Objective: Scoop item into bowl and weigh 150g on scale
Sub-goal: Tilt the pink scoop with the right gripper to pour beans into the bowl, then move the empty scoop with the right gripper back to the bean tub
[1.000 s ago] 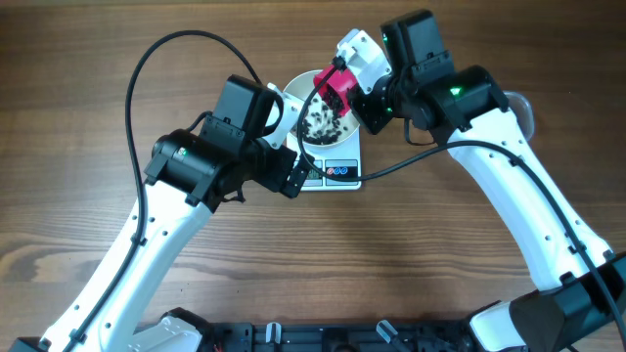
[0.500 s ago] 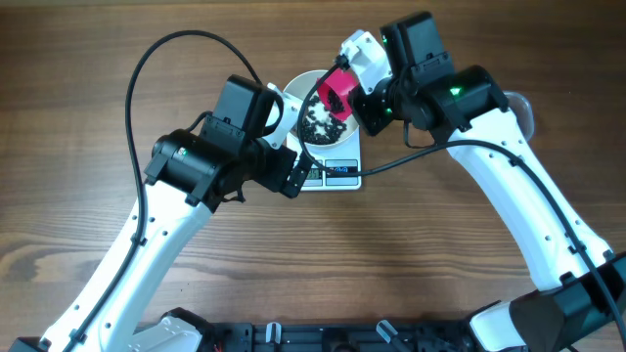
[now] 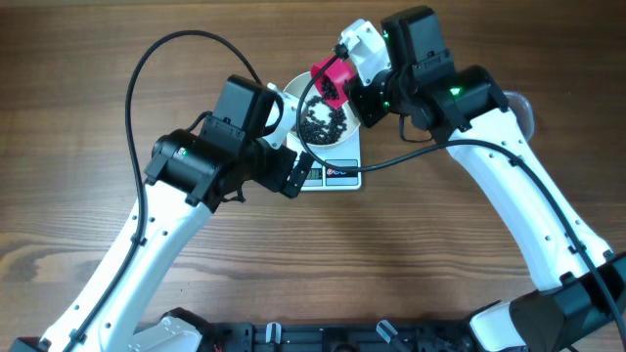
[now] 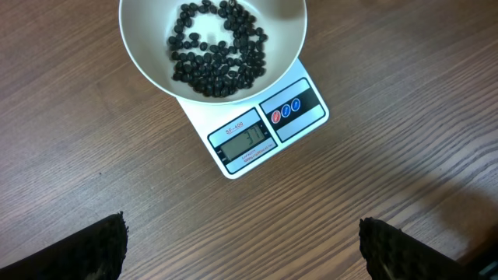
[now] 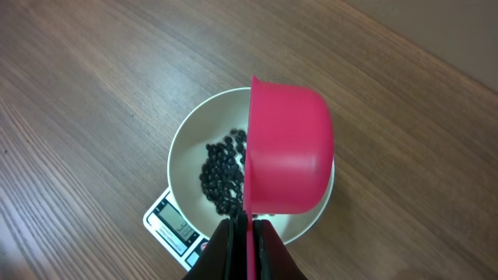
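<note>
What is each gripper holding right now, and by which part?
The right gripper pinches the pink scoop by its handle; the left gripper is open and empty.

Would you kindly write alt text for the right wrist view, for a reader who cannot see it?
The right gripper, shut on the handle of a pink scoop, holds it tipped on its side above a white bowl with a small heap of black beans. The bowl sits on a white scale on a wooden table.

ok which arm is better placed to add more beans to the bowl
Right. The right gripper is shut on the pink scoop, held tipped above the bowl of beans on the scale. The left gripper is open and empty, hovering short of the scale.
</note>
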Available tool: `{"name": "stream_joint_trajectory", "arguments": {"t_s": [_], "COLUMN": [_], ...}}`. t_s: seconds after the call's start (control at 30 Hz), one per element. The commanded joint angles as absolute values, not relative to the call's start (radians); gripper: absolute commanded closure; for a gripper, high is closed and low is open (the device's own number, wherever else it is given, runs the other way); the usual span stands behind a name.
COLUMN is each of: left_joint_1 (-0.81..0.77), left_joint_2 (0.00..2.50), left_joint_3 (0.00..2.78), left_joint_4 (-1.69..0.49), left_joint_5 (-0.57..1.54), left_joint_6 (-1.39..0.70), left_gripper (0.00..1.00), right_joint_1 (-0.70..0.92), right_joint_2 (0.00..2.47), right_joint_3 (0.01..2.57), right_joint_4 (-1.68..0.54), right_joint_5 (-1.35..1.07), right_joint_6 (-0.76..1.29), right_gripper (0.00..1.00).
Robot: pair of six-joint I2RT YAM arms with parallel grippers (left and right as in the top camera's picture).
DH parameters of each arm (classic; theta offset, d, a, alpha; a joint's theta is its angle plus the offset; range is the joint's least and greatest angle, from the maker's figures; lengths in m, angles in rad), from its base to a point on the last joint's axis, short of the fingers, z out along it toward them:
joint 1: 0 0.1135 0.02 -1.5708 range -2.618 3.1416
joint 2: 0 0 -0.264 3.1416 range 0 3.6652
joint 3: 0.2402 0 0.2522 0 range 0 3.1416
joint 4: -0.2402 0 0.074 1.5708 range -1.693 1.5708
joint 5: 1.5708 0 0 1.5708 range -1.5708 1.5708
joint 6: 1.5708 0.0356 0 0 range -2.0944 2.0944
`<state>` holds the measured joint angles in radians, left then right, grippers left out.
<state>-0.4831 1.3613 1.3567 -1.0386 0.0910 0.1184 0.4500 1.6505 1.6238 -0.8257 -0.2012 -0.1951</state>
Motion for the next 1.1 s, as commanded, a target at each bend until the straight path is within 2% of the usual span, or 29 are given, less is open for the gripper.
{"name": "stream_joint_trajectory", "arguments": {"t_s": [0.0,0.5,1.07], "left_joint_1": [-0.48,-0.48,-0.48], "left_joint_2": [1.356,1.356,1.356], "left_joint_3": [1.354,1.354,1.354], "left_joint_4": [-1.036,-1.036,-1.036], "left_joint_5": [0.085,0.085,0.085], "left_joint_6": [0.116,0.116,0.116], "left_gripper": [0.0,0.0,0.0], "right_joint_1": [0.453,0.453,0.464], "right_joint_2": [1.633,1.634,1.639], "right_joint_3": [1.63,1.629,1.629], "right_joint_4": [-0.807,-0.822,-0.824], "right_joint_5": [-0.199,-0.18,-0.179], "right_joint_6": [-0.211,-0.574,-0.603], "right_gripper": [0.96,0.96,0.96]}}
